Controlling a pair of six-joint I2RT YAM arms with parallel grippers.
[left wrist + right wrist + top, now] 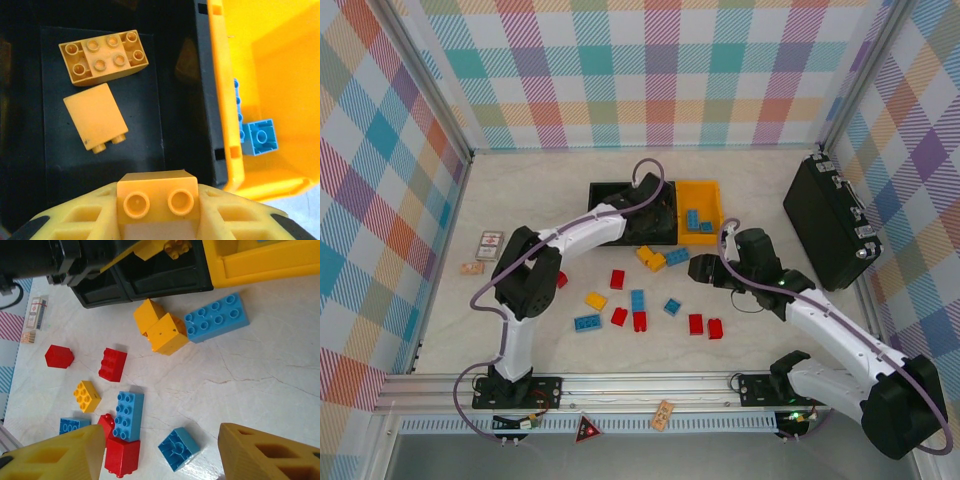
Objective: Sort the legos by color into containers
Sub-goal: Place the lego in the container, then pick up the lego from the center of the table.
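The sorting is started but, by my reading, well short of halfway. The left pincer [157, 212] is clamped on a yellow brick [156, 192] and hangs over the black bin [145, 150] that stands just beside the yellow bin [222, 100]. Two more yellow bricks [103, 62] lie on that black bin's floor, one studs up and one on its side. The yellow bin, at three o'clock from it, holds a few blue bricks [260, 137]. So two colours have a home, and the held brick looks ready to drop in as the third yellow.

The second black bin [605, 195] sits at nine o'clock of the first. The left arm crosses it, and I cannot tell whether anything is inside; no red brick shows in any bin.

About a dozen bricks are loose on the table [770, 330], at six o'clock from the bins. There are some six red ones [696, 323], four blue [637, 300] and three yellow. One of those yellows [160, 327] touches a long blue brick [216, 317] just in front of the bins.

The right pincer [705, 268] hovers at the two o'clock edge of this scatter, fingers spread wide and holding nothing — no pick begun there. Left to do is every red, plus the loose blues and yellows.
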